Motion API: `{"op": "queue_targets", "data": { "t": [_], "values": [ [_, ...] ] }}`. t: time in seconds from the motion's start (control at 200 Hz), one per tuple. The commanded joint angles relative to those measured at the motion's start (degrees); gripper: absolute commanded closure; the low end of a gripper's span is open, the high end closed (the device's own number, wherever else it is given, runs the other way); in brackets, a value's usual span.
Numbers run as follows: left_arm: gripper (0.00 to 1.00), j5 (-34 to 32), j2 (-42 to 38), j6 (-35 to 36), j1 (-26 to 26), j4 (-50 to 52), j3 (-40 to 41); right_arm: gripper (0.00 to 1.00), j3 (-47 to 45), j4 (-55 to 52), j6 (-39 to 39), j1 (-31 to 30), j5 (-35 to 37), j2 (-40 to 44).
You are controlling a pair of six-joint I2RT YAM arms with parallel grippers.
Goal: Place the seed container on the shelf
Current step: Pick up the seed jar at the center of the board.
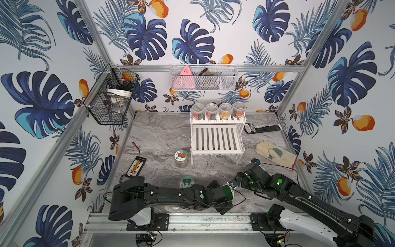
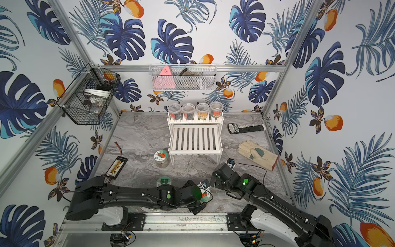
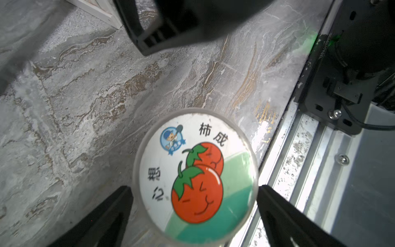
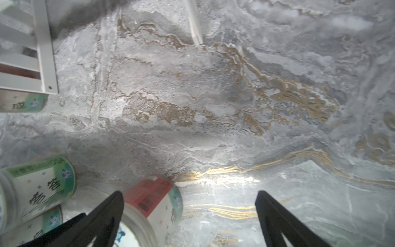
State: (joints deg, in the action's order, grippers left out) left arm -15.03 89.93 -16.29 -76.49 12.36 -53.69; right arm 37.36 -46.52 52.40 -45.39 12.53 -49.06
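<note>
Left wrist view has the left fingers spread wide, 1 on each side of the container, tips just beside its lid rim; whether they touch it I cannot tell, and nothing is pinched. It stands upright on the worktop, tomato lid up, close to the front rail and well apart from the shelf. Right wrist view shows the right fingers spread as well, over bare worktop, with 1 of them just beside what looks like the same container. Judging from this, the step in hand is the grasp. To do it well, the left fingers should go down past the lid onto the wall below, centred, then close evenly so the container neither tips nor twists; the lid rim is probably a poor hold. The right fingers look too near and would best draw clear first. A straight lift should precede any travel, and in both top views a green-lid jar and a tomato-lid jar stand on the worktop off to the left of the way to the shelf. Its top tier carries 4 jars in a row; the lower tier is bare, so that seems the place, with the base set flat across several slats, back from the front edge.
</note>
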Motion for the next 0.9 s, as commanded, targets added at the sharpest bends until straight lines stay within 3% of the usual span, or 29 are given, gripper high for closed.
{"op": "queue_targets", "data": {
  "t": [0.0, 0.095, 0.265, 0.475, 0.575, 0.686, 0.891],
  "values": [
    [0.01, -0.45, 2.21, 1.14, 0.02, -1.17, -1.22, 0.0, -0.84, -0.87, 0.91, 1.62, -2.03, 1.09],
    [0.03, -1.28, 2.3, 0.32, -0.01, -1.18, -0.66, 0.0, -1.06, -0.72, 0.47, 2.21, -2.08, 2.16],
    [0.27, -0.37, -1.91, -1.05, 1.09, -2.33, 1.6, 0.0, -0.77, 1.97, -4.14, 2.23, -3.42, 3.78],
    [0.3, 1.34, -8.35, -2.26, 5.43, 2.29, 1.61, 0.0, 1.78, 6.82, -13.33, 2.23, -5.24, 3.66],
    [0.3, 5.38, -13.56, -2.59, 10.97, 9.48, -1.44, 0.0, 2.73, 11.86, -19.54, 2.23, -7.38, 3.2],
    [0.3, 16.23, -17.68, -0.73, 20.21, 17.96, -6.78, 0.02, 3.49, 20.24, -28.56, 2.23, -13.67, 2.27],
    [0.3, 25.39, -16.17, 5.44, 29.53, 35.93, -20.47, 0.12, 0.87, 40.69, -44.4, 1.96, -24.45, -0.87]
  ]
}}
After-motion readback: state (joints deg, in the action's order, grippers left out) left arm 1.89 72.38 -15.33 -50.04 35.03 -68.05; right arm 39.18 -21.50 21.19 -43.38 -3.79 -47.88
